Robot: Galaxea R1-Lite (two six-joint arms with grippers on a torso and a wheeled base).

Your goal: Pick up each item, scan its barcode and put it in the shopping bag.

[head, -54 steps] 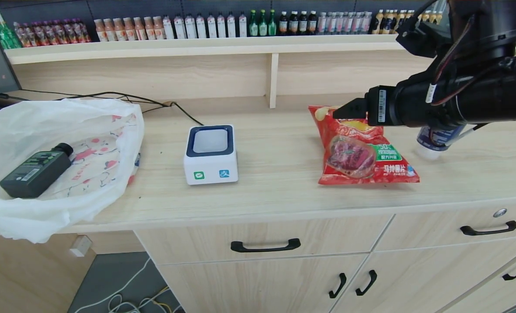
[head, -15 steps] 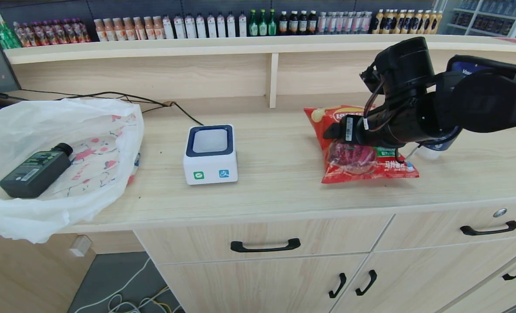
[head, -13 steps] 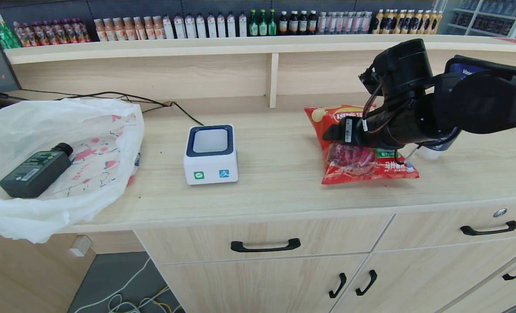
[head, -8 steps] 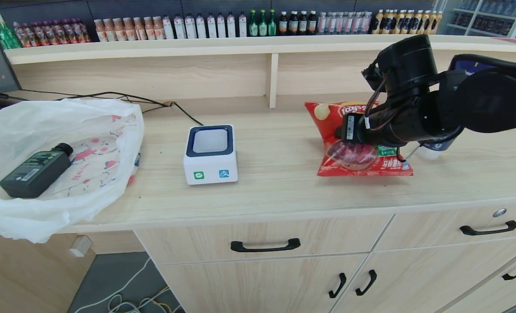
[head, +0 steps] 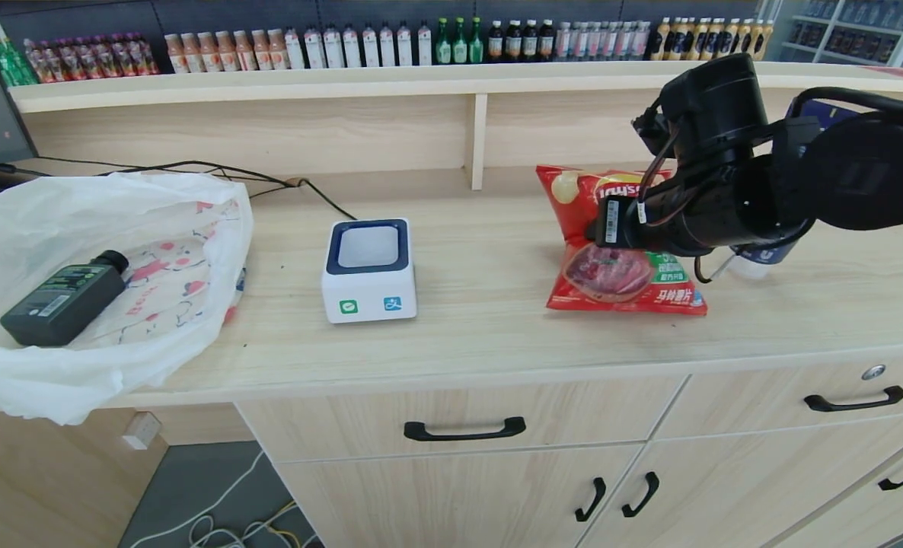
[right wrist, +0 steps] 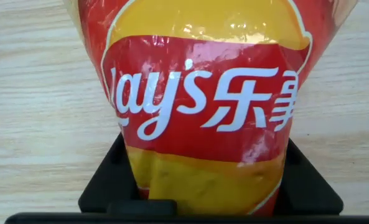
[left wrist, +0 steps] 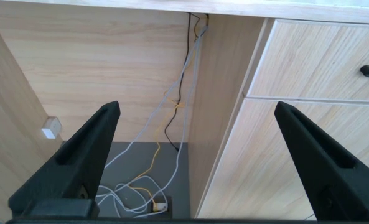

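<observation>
At right of centre in the head view, the red chip bag is gripped by the right pincer. Its fingers are closed on either side of the bag's upper half, and in the right wrist view they pinch the foil inward. The bag's top end tilts up off the surface. Its lower edge sits at or just above the wood, and I cannot tell which. The printed front faces up, so the barcode is probably on the hidden back. A grip this high likely leaves that side free to turn toward the scanner.

The right arm comes in from the frame's right edge, its forearm roughly level and its wrist bent toward the bag. A cup stands just behind the arm.

The white scanner sits at the centre of the frame, well apart from the bag. At far left the shopping bag lies open with a dark bottle inside.

The left pincer is spread wide and holds nothing. It hangs below the surface, facing the cabinet fronts.
</observation>
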